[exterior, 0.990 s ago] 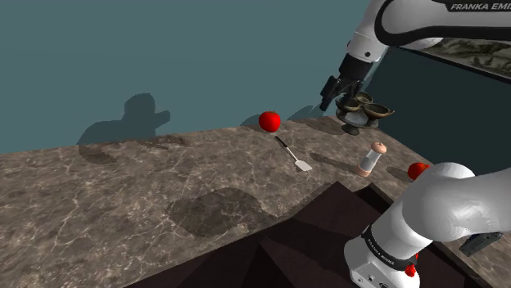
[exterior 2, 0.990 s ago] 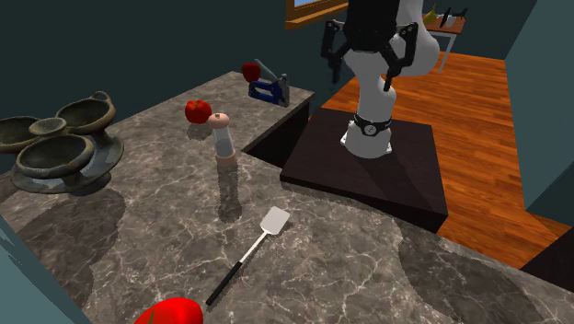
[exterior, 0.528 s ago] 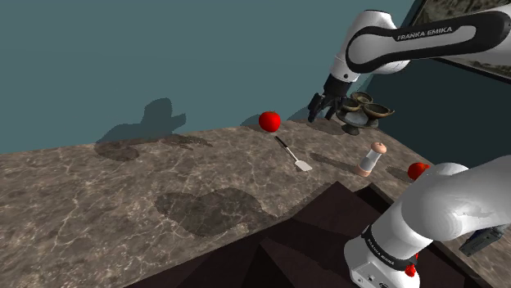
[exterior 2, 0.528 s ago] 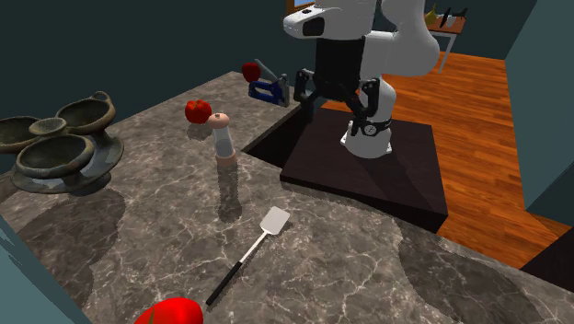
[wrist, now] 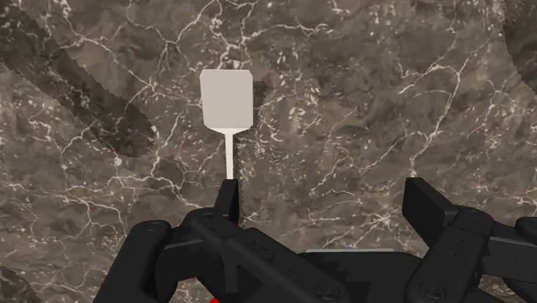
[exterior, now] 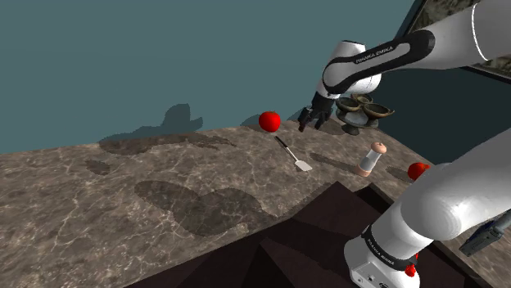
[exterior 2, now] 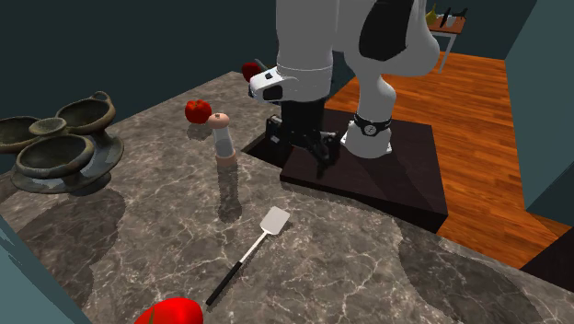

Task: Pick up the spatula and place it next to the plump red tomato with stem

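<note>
Pre-grasp: gripper (wrist: pixel 324 202) above spatula (wrist: pixel 225 102).
Hangs wide open and empty to admit the handle, now beneath one finger.

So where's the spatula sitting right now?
The spatula lies flat on the marbled counter near the shoulder view's middle, between the round red fruit by its handle end and the shaker beyond its blade.

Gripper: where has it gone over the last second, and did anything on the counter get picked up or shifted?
The gripper swung from beside the bowls toward the shoulder view's left and lower, ending above the spatula. Its fingers are open and hold nothing. Spatula, shaker and bowls lie where they were.
</note>
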